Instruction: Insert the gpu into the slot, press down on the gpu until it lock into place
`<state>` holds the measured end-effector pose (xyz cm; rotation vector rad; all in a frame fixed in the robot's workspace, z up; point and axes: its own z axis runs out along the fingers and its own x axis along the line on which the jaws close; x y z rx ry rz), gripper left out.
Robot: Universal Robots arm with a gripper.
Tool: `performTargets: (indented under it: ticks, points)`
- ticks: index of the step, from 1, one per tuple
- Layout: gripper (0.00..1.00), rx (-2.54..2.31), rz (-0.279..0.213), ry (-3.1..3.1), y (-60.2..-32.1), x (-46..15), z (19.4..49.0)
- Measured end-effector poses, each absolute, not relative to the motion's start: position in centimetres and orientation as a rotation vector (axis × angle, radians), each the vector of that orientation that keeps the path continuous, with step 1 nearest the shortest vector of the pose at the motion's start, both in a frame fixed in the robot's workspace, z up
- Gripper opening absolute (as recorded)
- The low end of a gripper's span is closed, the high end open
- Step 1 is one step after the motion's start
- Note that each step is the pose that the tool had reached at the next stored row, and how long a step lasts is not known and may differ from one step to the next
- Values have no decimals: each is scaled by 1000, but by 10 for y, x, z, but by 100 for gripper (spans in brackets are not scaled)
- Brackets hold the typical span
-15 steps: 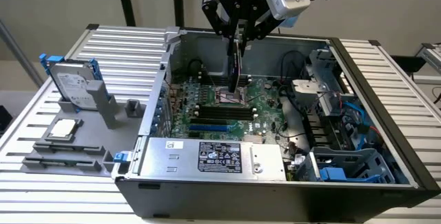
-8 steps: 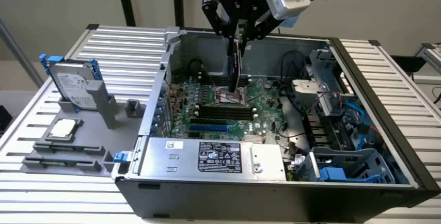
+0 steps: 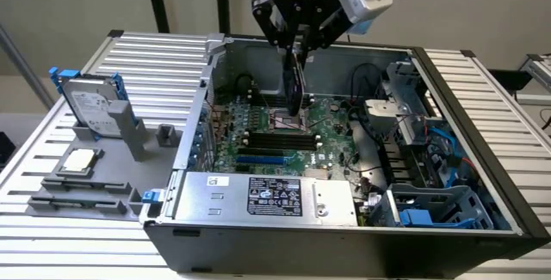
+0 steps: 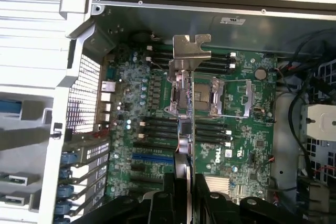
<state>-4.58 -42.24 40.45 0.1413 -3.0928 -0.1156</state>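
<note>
- Gripper (image 3: 297, 46): partly closed on the gpu (image 3: 295, 90), which it holds on edge, clear of the board (image 3: 331, 115).
- Gpu position: over the CPU socket (image 4: 202, 95), mid-board, with its bracket (image 4: 190, 48) toward the far side wall of the case (image 3: 190, 254).
- Slot (image 3: 260, 160): empty, near the board edge, just beyond the memory slots (image 3: 280, 141).
- Risk: lowered off-line, the card edge could strike the socket or memory slots.
- Risk: the bracket may snag the rear wall.
- Risk: pressing on a tilted card could jam it half-seated or let it slip in the grip.
</note>
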Motion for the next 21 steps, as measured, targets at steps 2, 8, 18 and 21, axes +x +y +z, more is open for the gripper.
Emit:
performTargets:
  ticks: [2,8,18,21]
  points:
    - [26,198,-114,-3088,-422,-46,404]
    - [26,367,-110,-3069,-422,-46,404]
    - [26,641,-103,-3018,-422,-46,403]
    - [26,725,-100,-2998,-422,-46,403]
